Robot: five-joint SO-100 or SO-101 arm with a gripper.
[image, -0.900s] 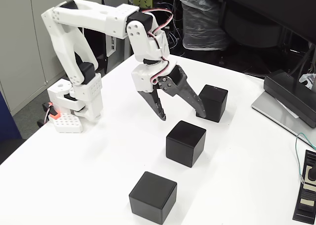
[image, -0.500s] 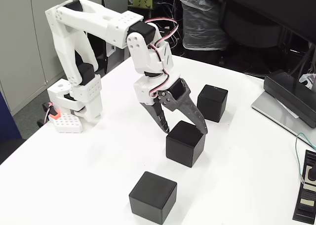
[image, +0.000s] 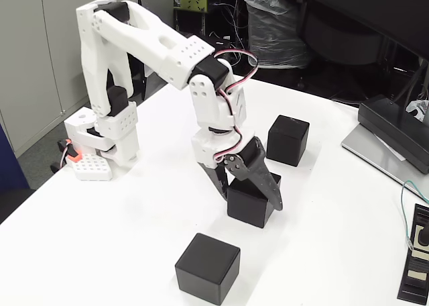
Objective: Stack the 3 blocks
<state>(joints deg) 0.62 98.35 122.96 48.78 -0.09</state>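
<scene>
Straddling the middle block [image: 249, 200] of 3 on the bench [image: 134, 205], your tool [image: 249, 195] stands apart; centre it, then squeeze evenly.

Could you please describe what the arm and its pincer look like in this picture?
The arm is built of white plastic links, some dotted with small holes, joined by black servo blocks. Red, white and black wires loop beside its wrist. The pincer has two dark, tapering fingers below a white housing. The white base has an orange part at its side.
</scene>
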